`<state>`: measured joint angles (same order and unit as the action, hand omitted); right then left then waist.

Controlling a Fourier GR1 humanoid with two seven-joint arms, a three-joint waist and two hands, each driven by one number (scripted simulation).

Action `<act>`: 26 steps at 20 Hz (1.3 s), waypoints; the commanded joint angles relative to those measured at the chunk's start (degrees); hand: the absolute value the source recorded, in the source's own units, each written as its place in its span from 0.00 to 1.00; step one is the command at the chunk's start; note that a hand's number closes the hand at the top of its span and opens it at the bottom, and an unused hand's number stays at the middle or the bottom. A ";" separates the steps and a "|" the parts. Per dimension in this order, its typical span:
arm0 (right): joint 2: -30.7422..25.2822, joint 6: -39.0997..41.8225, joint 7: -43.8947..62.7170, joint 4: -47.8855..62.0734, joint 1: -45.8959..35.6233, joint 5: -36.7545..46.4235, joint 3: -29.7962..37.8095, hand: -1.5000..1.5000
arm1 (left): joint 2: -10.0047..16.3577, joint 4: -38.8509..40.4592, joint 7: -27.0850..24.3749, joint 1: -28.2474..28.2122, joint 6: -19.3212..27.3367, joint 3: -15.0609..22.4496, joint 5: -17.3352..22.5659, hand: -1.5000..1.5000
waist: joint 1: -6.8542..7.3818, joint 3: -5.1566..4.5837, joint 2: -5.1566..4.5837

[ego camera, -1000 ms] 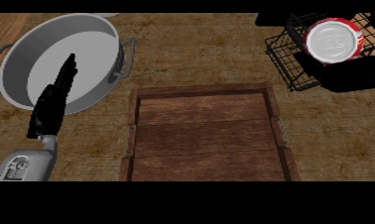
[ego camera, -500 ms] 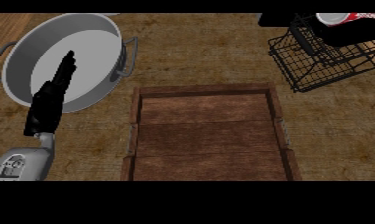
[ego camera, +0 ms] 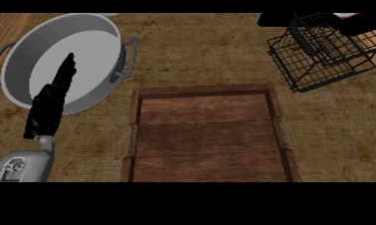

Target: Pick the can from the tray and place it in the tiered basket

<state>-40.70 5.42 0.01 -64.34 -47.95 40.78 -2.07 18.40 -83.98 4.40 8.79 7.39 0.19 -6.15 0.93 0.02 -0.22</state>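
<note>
The wooden tray [ego camera: 202,91] lies in the middle of the counter with nothing on its boards. The black wire tiered basket [ego camera: 323,67] stands at the upper right. Only a white and red sliver of the can [ego camera: 346,15] shows at the view's top edge, above the basket. My right hand [ego camera: 361,26] is curled round the can and is mostly cut off by the edge. At the left, my left hand [ego camera: 50,103] rests open with straight fingers over the grey pot.
A large grey pot [ego camera: 92,42] with side handles fills the upper left, beside the tray's far left corner. Bare counter lies between the pot and the basket.
My right hand has carried the can up and away over the basket, so it now shows only at the top edge. The left hand has stayed in place.
</note>
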 commanded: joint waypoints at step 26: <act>0.92 1.60 -14.36 30.87 -9.35 -13.99 20.00 0.00 | -3.47 1.77 -0.75 0.72 0.01 -0.77 -3.55 0.50 | -0.34 0.00 -0.01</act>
<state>-38.88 8.28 -14.55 -34.51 -55.84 28.45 15.39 16.99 -83.43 3.78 8.98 5.70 -1.84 -7.72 0.79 0.03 -0.23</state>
